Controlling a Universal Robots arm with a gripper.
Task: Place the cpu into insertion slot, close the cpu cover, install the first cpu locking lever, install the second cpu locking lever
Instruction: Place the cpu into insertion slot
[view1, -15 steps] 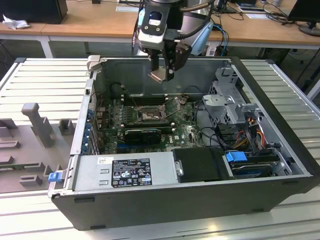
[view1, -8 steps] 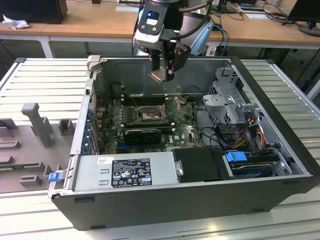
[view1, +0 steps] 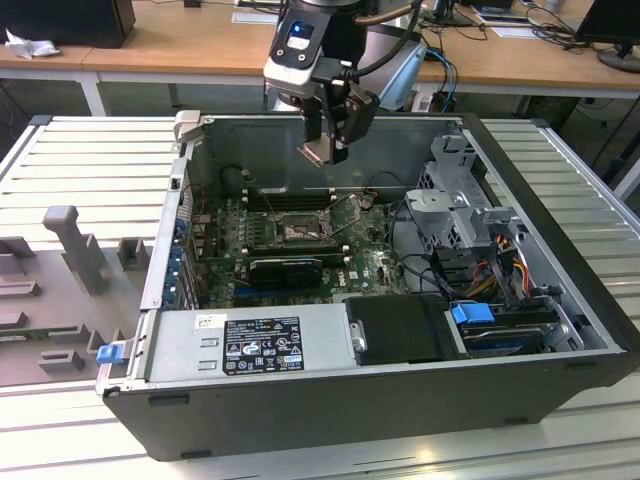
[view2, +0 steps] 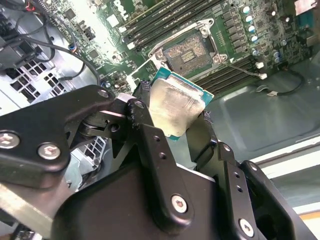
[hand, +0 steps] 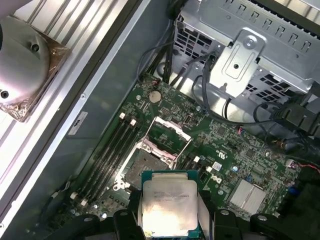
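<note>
The gripper (view2: 175, 112) looms closest in both wrist views, pinching the cpu (hand: 169, 209) by two opposite edges, silvery top facing the cameras. The chip hangs in the air well above the bare insertion slot (hand: 142, 167), whose cpu cover (hand: 172, 127) stands swung open beside it. Around them lie the green motherboard (hand: 235, 160) and the open computer case (view1: 400, 400) on the slatted tabletop (view1: 90, 160). A good placement probably means keeping the chip level, squaring its edges to the slot, descending straight, clear of the raised cover, and never sliding it sideways.
</note>
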